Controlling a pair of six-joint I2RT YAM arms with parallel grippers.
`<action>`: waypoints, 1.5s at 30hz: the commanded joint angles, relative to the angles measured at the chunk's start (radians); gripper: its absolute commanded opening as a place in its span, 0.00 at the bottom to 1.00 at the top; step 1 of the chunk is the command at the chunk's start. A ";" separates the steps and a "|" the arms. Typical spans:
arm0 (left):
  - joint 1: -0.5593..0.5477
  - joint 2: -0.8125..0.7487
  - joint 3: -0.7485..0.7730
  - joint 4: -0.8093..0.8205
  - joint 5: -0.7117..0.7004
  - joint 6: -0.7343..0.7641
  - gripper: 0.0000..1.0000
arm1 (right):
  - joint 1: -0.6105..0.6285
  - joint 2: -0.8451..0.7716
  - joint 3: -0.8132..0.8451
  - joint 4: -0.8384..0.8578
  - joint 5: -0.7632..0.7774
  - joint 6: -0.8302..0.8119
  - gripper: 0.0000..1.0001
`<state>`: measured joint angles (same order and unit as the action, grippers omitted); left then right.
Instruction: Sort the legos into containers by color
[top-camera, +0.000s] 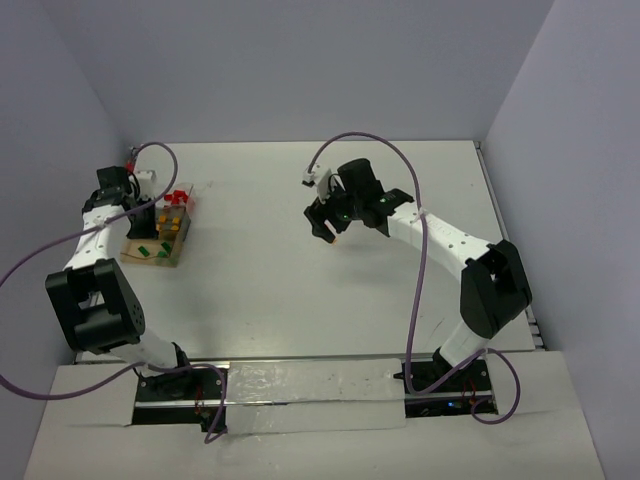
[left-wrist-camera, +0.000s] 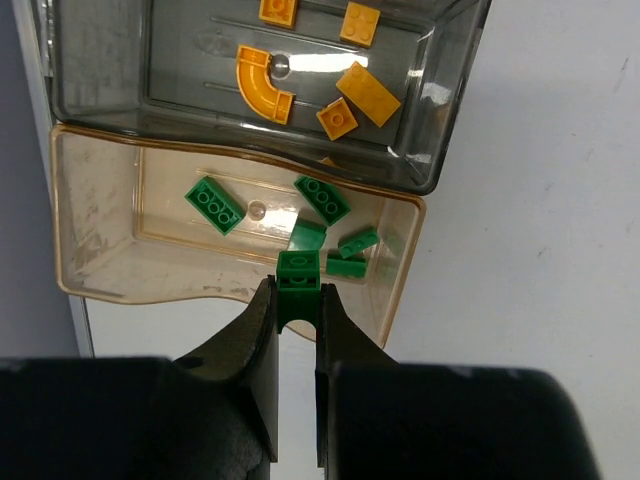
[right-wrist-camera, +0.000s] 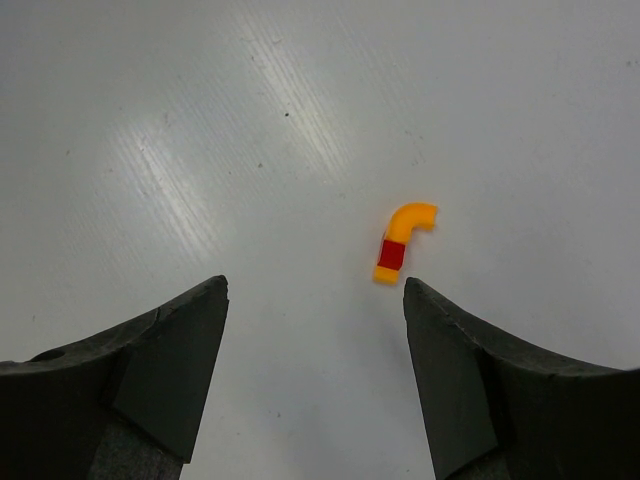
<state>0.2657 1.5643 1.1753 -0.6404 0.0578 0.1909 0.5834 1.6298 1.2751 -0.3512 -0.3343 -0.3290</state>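
Note:
My left gripper is shut on a green arch lego, held over the near rim of the tan-tinted container. Several green legos lie in that container. The grey container beyond it holds several orange legos. From above, the row of containers sits at the far left with my left gripper over it and red legos at its far end. My right gripper stands open above the table. A curved orange lego with a red brick stuck on it lies just ahead of its right finger.
The left wall runs close beside the containers. My right gripper hangs over the white table's middle. The table's right edge lies behind the right arm.

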 joint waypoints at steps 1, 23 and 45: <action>0.004 0.061 0.049 0.009 0.043 -0.001 0.01 | -0.010 -0.061 -0.017 0.029 0.003 0.008 0.78; 0.013 0.122 0.067 -0.039 0.278 -0.052 0.03 | -0.017 -0.054 -0.016 0.028 0.003 0.008 0.78; 0.013 0.010 0.095 -0.052 0.092 0.021 0.56 | -0.039 0.024 0.033 0.017 0.068 0.041 0.74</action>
<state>0.2722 1.6622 1.1998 -0.6878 0.1516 0.1759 0.5699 1.6284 1.2555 -0.3521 -0.3105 -0.3218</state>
